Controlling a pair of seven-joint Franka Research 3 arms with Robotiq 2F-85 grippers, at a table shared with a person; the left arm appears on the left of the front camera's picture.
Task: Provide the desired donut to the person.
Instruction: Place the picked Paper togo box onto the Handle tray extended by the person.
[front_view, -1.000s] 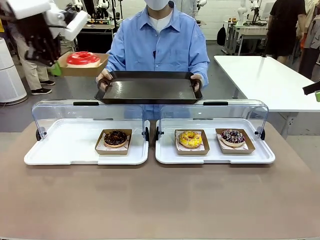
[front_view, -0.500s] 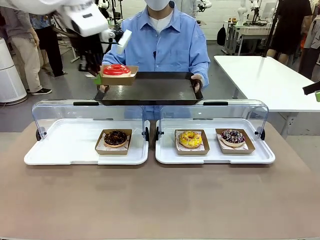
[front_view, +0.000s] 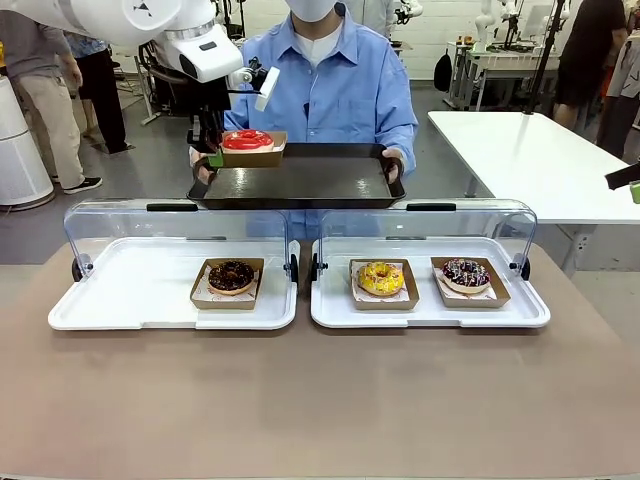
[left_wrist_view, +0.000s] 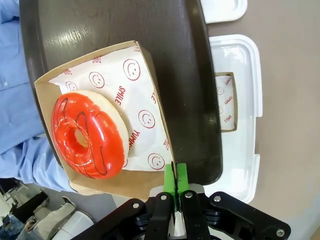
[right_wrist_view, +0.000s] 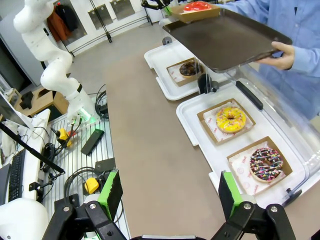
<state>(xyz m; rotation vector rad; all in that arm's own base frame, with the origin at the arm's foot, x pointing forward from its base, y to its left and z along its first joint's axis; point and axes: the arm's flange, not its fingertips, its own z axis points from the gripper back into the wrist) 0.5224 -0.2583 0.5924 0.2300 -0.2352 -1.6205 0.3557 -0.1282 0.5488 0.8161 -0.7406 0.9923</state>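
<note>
**Left tool** (left_wrist_view: 175, 181): the pads are together, clamped on the wall of a brown cardboard box (left_wrist_view: 112, 186). The box holds a red-glazed donut (left_wrist_view: 88, 135) lying on white printed paper (left_wrist_view: 142, 95).

**Position of the box:** In the front view it is at the corner of a dark serving tray (front_view: 300, 182), on the robot's left side. In the left wrist view part of the box overhangs the tray rim. Whether its bottom touches the tray cannot be told.

**Person** (front_view: 330, 85): wears a light blue shirt and stands at the far side of the surface (front_view: 320, 400). The person holds the serving tray level above the display trays, with a hand (front_view: 394, 160) gripping the end at picture right.

**Right tool** (right_wrist_view: 170, 194): the jaws are well apart with nothing between them. It hangs over the near part of the surface, well apart from the donuts.

**On the surface:** two white display trays stand side by side with their clear lids raised.
- The left display tray (front_view: 120, 300) carries a chocolate donut (front_view: 231, 275).
- The right display tray (front_view: 335, 305) carries a yellow donut (front_view: 381, 278) and a sprinkled donut (front_view: 466, 273).
- Each of these donuts is in its own box.
</note>
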